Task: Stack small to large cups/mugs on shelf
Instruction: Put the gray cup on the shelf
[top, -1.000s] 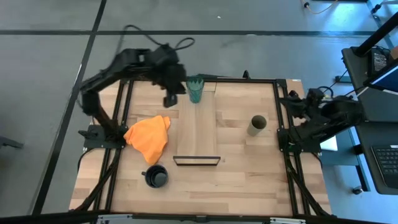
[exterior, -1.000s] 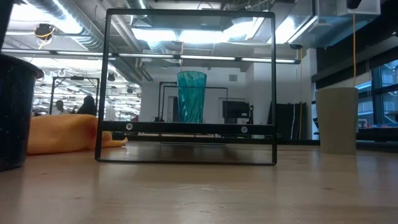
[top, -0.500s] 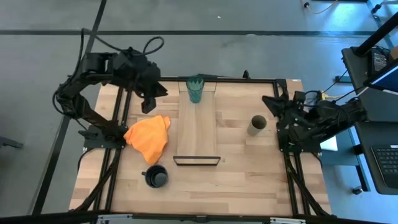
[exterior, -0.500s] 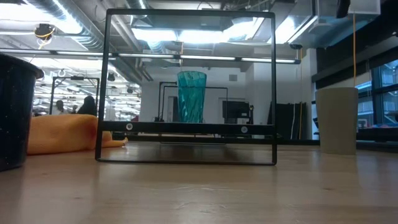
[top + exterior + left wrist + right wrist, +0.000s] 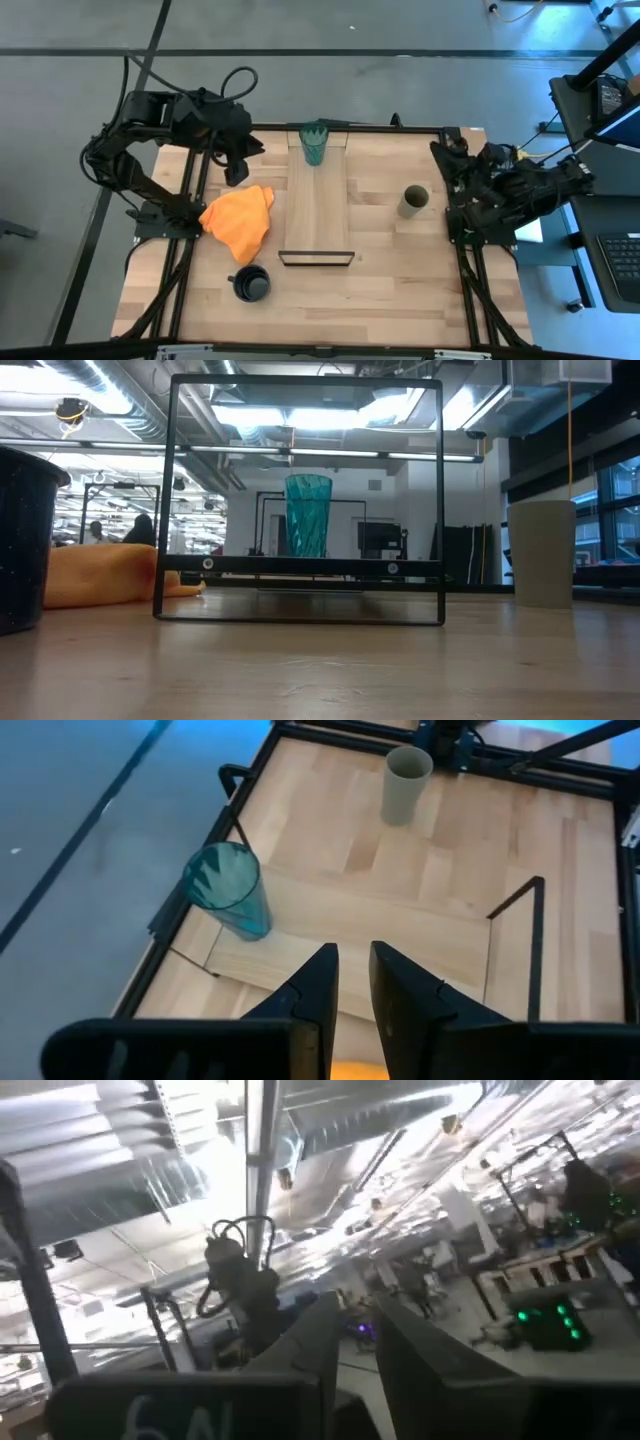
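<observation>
The teal tumbler (image 5: 315, 143) stands upright on its base on the far end of the light-wood shelf (image 5: 318, 205); it also shows in the left wrist view (image 5: 228, 890) and the low view (image 5: 308, 515). The olive cup (image 5: 413, 200) stands upright on the table right of the shelf. The navy mug (image 5: 250, 284) stands on the table near the front, left of the shelf's dark frame (image 5: 316, 258). My left gripper (image 5: 240, 168) is part open and empty, above the table's far left edge, left of the tumbler. My right gripper (image 5: 445, 152) is part open and empty at the right edge, pointing up into the room.
An orange cloth (image 5: 238, 220) lies crumpled on the table left of the shelf, between my left gripper and the navy mug. Black metal rails (image 5: 462, 250) run along the table's left and right edges. Bare wood (image 5: 400, 290) lies at the near right.
My left gripper has drawn back from beside the tumbler toward the table's far left edge and then held still. The tumbler has stayed upright on the shelf. My right arm has shifted a little at the right edge.
</observation>
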### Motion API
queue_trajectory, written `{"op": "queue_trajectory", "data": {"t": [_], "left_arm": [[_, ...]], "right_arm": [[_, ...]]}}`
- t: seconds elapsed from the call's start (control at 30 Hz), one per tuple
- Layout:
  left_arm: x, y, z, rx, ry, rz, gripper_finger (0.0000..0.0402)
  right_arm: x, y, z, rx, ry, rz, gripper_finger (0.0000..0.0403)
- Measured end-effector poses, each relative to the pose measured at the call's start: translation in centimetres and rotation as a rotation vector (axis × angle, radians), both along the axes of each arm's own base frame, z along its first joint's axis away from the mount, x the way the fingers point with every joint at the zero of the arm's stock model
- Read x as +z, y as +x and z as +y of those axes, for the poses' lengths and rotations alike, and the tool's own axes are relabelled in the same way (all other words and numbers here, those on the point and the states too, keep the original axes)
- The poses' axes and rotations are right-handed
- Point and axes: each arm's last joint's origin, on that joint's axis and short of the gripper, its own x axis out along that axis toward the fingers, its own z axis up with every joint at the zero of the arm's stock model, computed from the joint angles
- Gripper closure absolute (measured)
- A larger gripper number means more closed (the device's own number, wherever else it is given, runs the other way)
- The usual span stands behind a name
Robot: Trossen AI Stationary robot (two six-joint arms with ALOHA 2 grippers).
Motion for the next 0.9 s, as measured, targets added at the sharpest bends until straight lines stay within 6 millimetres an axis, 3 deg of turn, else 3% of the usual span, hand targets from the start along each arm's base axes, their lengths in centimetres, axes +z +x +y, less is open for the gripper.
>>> {"op": "queue_trajectory", "data": {"t": [0.07,0.2,0.4,0.5,0.63,0.9], "left_arm": [[0.0,0.0,0.0,0.005,0.006,0.0,0.0345],[0.0,0.0,0.1,0.014,0.016,0.002,0.0345],[0.0,-0.1,0.2,0.021,0.016,0.008,0.0345],[-0.2,-0.3,0.2,0.033,0.024,0.034,0.0345],[-0.5,-0.3,0.4,0.079,0.076,0.071,0.0345],[-2.1,0.8,0.6,0.054,0.122,0.156,0.0345]], "right_arm": [[0.9,0.2,-0.2,-0.037,-0.004,0.042,0.0336],[4.2,0.1,-1.0,-0.207,-0.059,0.315,0.0336],[7.6,-2.4,-2.7,-0.369,0.065,0.662,0.0336],[6.9,-4.3,-3.3,-0.351,0.229,0.819,0.0336],[4.1,-5.2,-3.5,-0.338,0.487,1.102,0.0329],[-0.4,-1.4,-3.5,-0.286,0.7,1.389,0.0288]]}}
